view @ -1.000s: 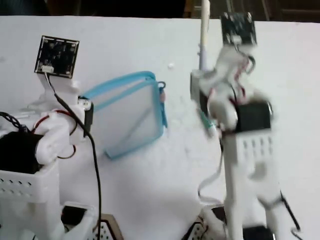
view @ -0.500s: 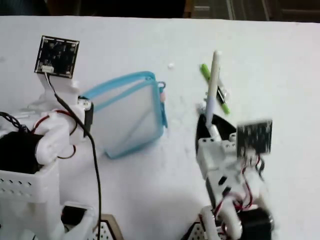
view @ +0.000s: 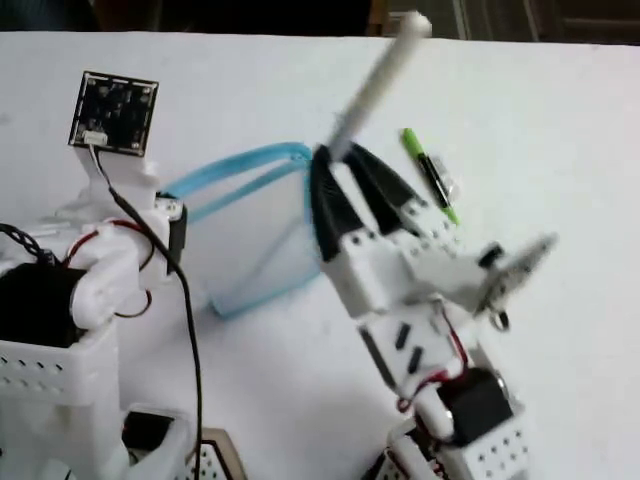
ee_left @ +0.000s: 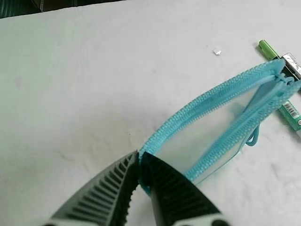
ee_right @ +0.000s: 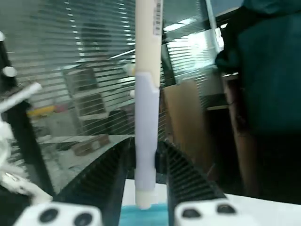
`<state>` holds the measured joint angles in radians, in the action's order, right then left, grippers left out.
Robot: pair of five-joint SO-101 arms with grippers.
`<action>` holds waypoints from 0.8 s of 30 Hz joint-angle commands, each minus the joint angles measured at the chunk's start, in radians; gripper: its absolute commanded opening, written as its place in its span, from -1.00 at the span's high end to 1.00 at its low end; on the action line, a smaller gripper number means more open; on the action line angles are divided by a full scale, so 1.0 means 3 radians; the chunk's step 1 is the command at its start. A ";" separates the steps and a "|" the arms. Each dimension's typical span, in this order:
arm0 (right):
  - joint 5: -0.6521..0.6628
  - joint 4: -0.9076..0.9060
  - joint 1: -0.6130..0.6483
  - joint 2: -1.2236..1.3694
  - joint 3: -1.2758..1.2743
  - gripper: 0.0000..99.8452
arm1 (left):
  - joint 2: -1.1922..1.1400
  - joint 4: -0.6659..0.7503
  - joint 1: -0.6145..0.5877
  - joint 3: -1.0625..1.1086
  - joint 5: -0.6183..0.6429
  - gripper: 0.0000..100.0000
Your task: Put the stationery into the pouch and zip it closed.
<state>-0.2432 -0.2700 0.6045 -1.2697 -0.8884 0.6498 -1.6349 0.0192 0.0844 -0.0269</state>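
Observation:
A clear pouch (view: 255, 225) with a light blue zipper lies on the white table, its mouth (ee_left: 221, 117) gaping. My left gripper (ee_left: 139, 162) is shut on the zipper's end at the pouch's corner. My right gripper (view: 345, 165) hangs over the pouch's right edge, shut on a white and lilac pen (view: 378, 78) that points up and away; the same pen (ee_right: 146, 94) stands upright between the black fingers (ee_right: 186, 176) in the right wrist view. A green marker (view: 428, 172) lies on the table right of the pouch, and the marker (ee_left: 282, 75) also shows past the pouch mouth.
A small white crumb (ee_left: 217, 52) lies beyond the pouch. The left arm's body (view: 60, 300) and cable occupy the near left. The right arm's base (view: 460, 410) stands at the near right. Open table stretches to the far left.
The right arm swung from near the green marker leftward over the pouch's right edge, carrying the pen, which now tilts up and to the right. The left gripper and pouch stayed put.

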 commanded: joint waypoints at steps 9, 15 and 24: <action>-0.0087 0.0483 0.0309 0.1118 0.0445 0.97 | -0.0013 -0.0051 -0.0013 0.0159 -0.0036 0.96; -0.0087 0.0499 0.0330 0.1210 0.0292 0.97 | -0.0013 -0.0051 -0.0018 0.0159 -0.0036 0.96; -0.0066 0.0478 0.0570 0.0974 -0.0179 0.97 | -0.0013 -0.0051 -0.0018 0.0159 -0.0036 0.96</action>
<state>-0.2616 -0.1442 0.7641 -0.9505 -0.9268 0.6498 -1.6349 0.0192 0.0844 -0.0269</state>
